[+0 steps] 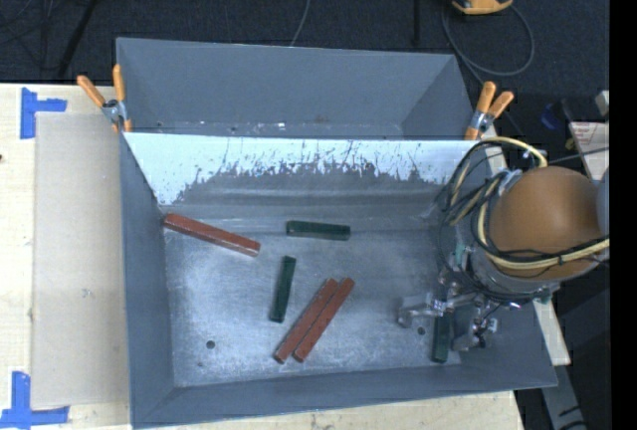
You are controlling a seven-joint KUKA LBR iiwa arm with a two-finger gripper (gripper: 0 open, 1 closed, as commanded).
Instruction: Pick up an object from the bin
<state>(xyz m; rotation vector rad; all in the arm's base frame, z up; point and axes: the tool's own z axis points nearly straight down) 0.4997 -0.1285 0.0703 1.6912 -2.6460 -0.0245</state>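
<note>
My gripper [448,317] is low in the bin's right front corner, under the orange-brown wrist cover. A short dark green bar [440,340] lies right beneath it, pointing toward the front wall, its upper end hidden by the gripper's metal parts. Further left, two red-brown bars [315,320] lie side by side on a slant near the bin's middle front.
Another dark green bar [283,289] lies left of the pair, and a third [318,230] sits level near the back. A long red-brown bar [211,234] is slanted at the back left. A small dark speck [211,345] lies front left.
</note>
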